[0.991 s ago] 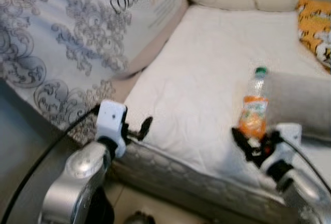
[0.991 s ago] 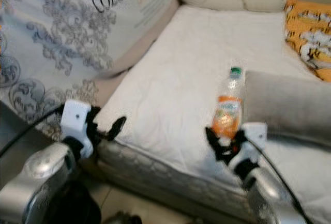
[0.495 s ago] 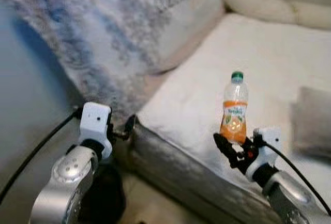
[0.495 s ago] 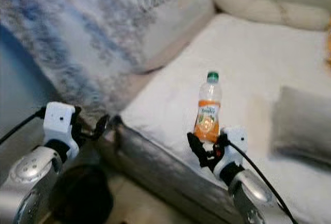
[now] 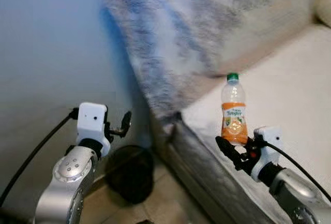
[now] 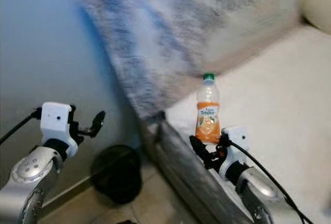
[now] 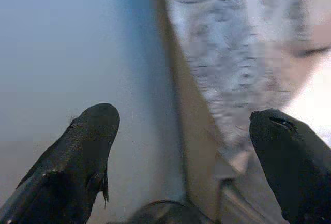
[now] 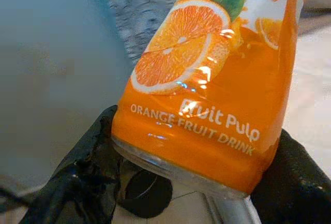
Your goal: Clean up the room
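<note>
The orange drink bottle point(image 5: 234, 111) is up in the air, upright, green cap on top, gripped low on its body by the right gripper point(image 5: 234, 151). From the right wrist view you can read the label, "Fruit Pulp Orange Fruit Drink", with an orange slice printed above it, and the two black fingers point(image 8: 77, 177) are pressed against either side of the bottle's base, clamped on it. The bottle hangs just over the near edge of the bed point(image 5: 289, 100), above the grey quilted side of the mattress point(image 5: 207, 167).

Over on the other side, the left gripper point(image 5: 122, 125) is held out at about the same height, holding nothing, its fingers point(image 7: 77, 157) well apart. It points toward the blue-grey wall point(image 5: 46, 48).

Down on the floor, between the two arms, sits a round black bin point(image 5: 130, 171), close to the corner of the bed and near the wall.

Further back, a big patterned bedding bag point(image 5: 207, 22), grey swirls on white, leans at the head of the bed, badly blurred. Beyond the bottle the white bed cover stretches away to the right.
</note>
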Robot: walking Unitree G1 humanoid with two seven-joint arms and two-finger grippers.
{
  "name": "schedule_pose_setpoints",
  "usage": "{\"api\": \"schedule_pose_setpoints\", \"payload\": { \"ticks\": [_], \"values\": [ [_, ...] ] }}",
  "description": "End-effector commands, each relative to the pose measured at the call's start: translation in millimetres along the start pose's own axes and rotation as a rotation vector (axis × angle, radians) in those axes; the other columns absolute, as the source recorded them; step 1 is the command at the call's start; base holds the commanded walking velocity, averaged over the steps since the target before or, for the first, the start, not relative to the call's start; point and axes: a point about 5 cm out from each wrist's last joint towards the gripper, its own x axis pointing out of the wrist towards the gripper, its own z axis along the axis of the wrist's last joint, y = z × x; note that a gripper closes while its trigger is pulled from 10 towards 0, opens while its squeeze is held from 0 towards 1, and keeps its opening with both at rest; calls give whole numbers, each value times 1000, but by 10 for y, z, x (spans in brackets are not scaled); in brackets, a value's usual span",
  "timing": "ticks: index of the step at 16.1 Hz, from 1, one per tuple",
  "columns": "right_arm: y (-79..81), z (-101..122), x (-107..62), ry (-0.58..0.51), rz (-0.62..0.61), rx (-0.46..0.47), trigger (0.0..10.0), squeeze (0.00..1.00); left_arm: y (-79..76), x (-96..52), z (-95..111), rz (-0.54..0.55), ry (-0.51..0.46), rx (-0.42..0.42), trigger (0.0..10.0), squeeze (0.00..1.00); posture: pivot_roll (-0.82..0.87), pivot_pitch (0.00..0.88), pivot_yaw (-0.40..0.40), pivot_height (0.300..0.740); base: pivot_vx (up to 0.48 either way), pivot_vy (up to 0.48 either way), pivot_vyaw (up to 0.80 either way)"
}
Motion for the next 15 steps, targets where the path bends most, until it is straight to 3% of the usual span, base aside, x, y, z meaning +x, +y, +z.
{"api": "schedule_pose_setpoints", "payload": {
  "ticks": [1,7,11,15],
  "values": [
    [45,-7,77,25,59,-24,10000,0,77,19,-12,73,4,61,10000,0,48,0,16,740,0,0,800],
    [-37,-104,238,122,109,-69,10000,0,72,65,-13,22,-1,69,10000,0,81,0,-12,740,0,0,800],
    [-41,-126,300,128,92,-70,10000,0,54,90,-55,-14,29,71,10000,0,75,0,5,740,134,0,788],
    [-92,-189,317,124,3,-9,10000,0,25,140,-53,-49,30,56,10000,0,60,0,20,740,277,0,0]
  ]
}}
